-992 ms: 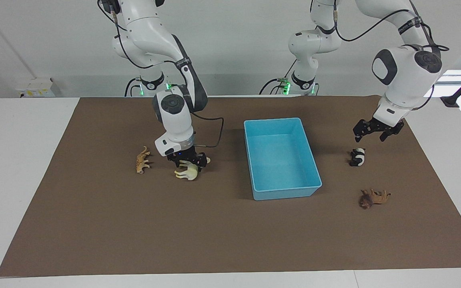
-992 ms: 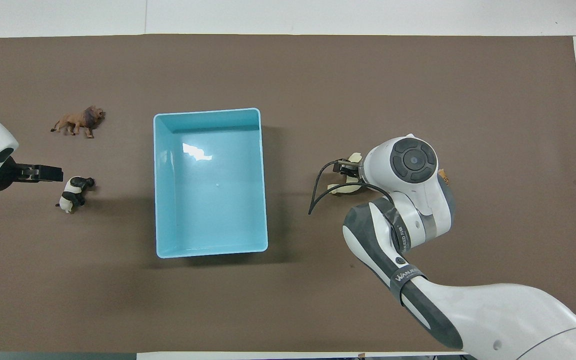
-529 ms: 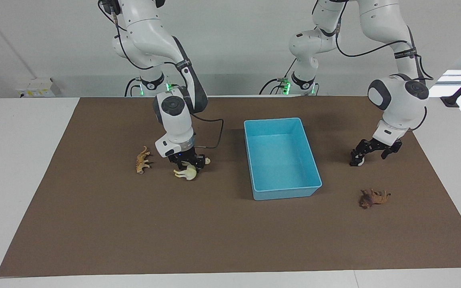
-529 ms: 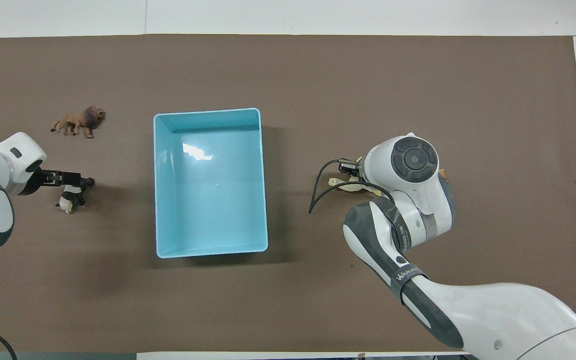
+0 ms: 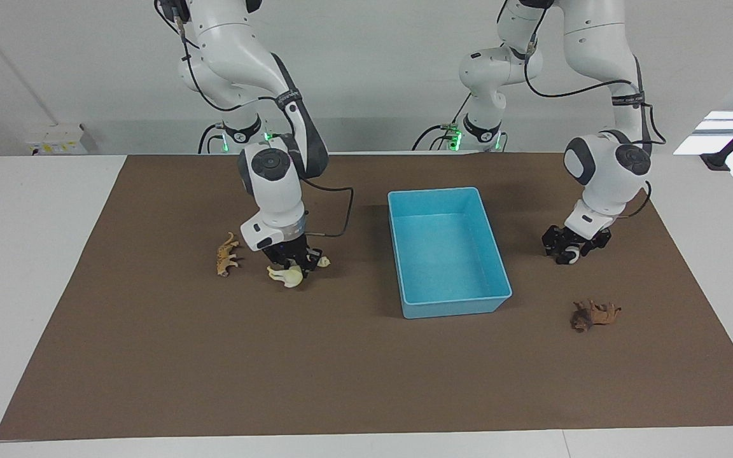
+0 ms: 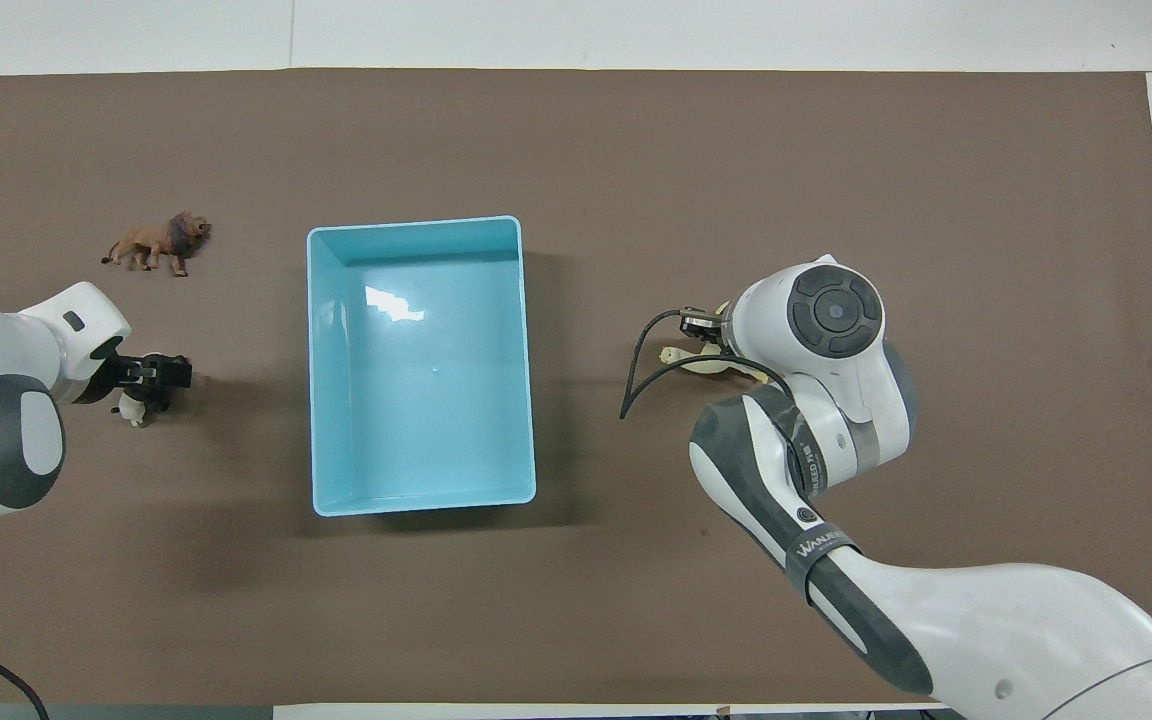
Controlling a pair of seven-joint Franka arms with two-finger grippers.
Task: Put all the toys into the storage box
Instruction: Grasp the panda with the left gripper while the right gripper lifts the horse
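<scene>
Quick rundown, clock directions read off the overhead view with the storage box (image 5: 433, 190) as the dial's middle and 12 pointing away from the robots.

The box is light blue and sits on the brown mat (image 5: 341, 369) between the two arms, with none of the toys in it (all four are out on the mat).

The right gripper (image 5: 291, 261) is down at about 3 o'clock from the box, and its fingers are clamped shut on the cream-white horse (image 5: 287, 275). The horse's body and legs stick out below the fingers. I honestly can't tell if it's resting on the mat or just off it. The orange tiger (image 5: 226, 254) lies on the mat just beside it, also at 3 o'clock but further out toward the right arm's end of the table, and nothing is touching it.

The left gripper (image 5: 571, 249) is down low at roughly 9 o'clock from the box. Its fingers are spread wide and straddle the black-and-white panda (image 5: 569, 256), which sits on the mat between them, so no squeeze on it yet.

The brown lion (image 5: 594, 314) is at about 10 o'clock from the box, and at 12 o'clock from the panda. It's on the mat by itself, apart from both grippers.
</scene>
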